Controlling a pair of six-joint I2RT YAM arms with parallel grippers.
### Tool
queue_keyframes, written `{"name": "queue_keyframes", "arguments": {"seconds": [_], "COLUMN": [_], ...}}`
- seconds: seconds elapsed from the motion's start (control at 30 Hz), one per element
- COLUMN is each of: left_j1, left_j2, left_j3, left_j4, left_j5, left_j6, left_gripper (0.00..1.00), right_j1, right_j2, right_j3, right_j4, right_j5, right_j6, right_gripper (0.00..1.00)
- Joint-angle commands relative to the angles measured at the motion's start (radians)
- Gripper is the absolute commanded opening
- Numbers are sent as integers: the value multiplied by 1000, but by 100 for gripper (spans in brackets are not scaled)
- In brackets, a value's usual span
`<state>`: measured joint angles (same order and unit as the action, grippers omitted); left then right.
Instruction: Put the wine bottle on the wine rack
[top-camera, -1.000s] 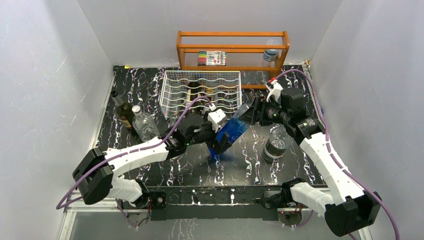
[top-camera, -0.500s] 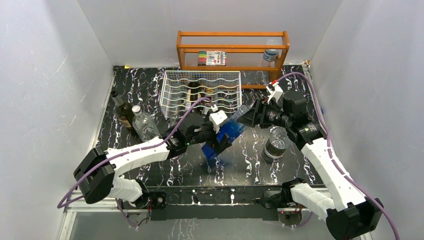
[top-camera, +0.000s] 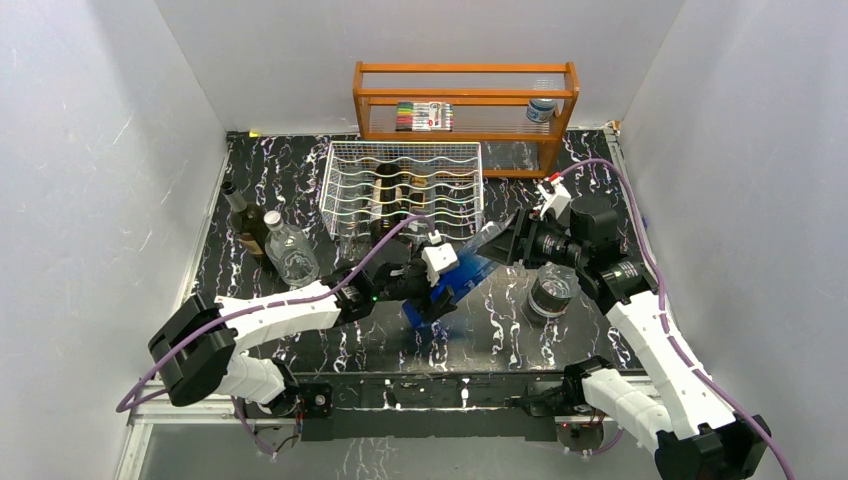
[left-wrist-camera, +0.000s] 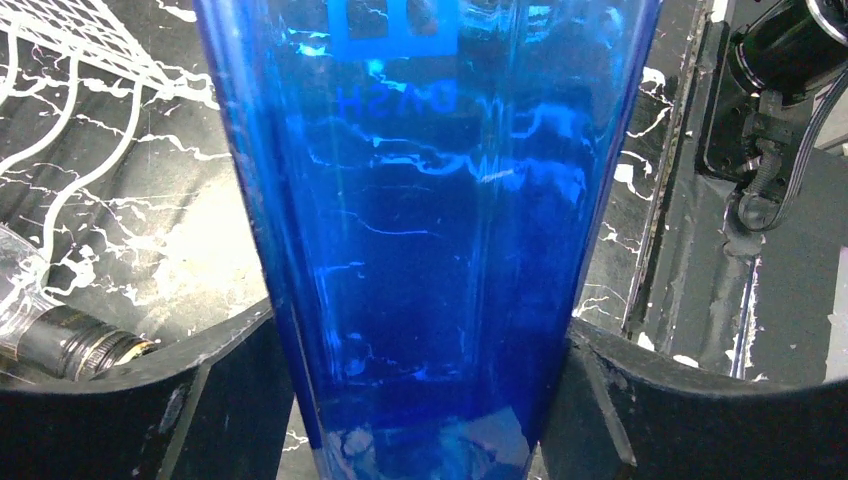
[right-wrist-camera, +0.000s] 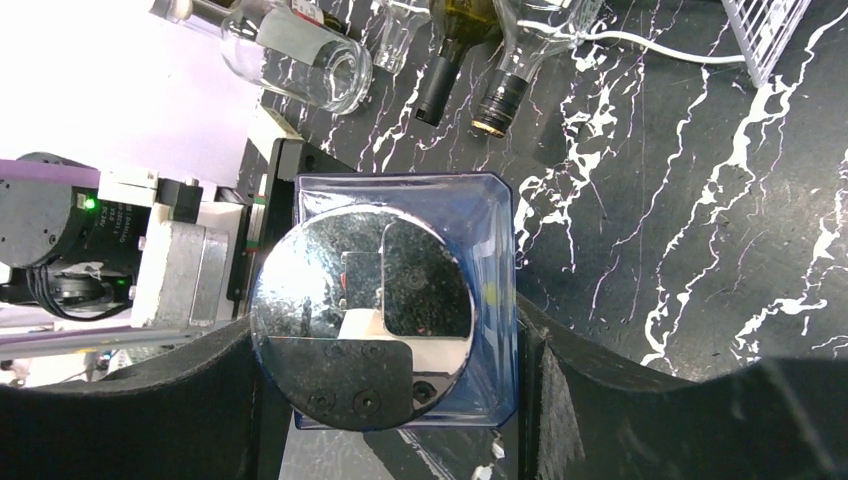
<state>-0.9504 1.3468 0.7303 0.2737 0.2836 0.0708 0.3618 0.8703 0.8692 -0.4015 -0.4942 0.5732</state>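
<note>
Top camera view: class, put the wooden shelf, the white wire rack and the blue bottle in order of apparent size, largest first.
1. wooden shelf
2. white wire rack
3. blue bottle

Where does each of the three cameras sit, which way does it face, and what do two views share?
Top external: above and behind, looking down on the table; shows the left gripper and right gripper.
Left wrist: at the left wrist, looking along the blue bottle; its fingers flank it.
Right wrist: at the right wrist, facing the bottle's mirrored cap; its fingers flank it.
Shared: all three show the blue bottle.
</note>
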Motion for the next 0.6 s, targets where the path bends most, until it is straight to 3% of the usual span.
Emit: {"name": "queue_keyframes", "arguments": {"seconds": [0.0,0.1,0.3,0.37,0.47,0.57], "left_j1": [-27,-42,-47,-47,-47,-47], "left_j2": [0,17,-6,-24,-54,-89], "left_j3": [18,30,3,-1,-9,-11], "left_j4": [59,58,98,100,85,66], "left_j5": [11,-25,-76,-90,-108,-130], "left_j6": [8,10,21,37,86,145], "left_gripper": [72,71,25,0,0,0], "right_j1": [2,2,2,2,1,1], "right_j2": [-36,-34,-33,-34,-47,-74], "right_j3": [38,46,47,45,41,42], "right_j4": [157,171,149,130,105,80], "right_j5": [-69,-73,-76,-67,-30,4], "right_j6": [130,157,153,142,118,86], "right_gripper": [27,27,28,29,37,57]}}
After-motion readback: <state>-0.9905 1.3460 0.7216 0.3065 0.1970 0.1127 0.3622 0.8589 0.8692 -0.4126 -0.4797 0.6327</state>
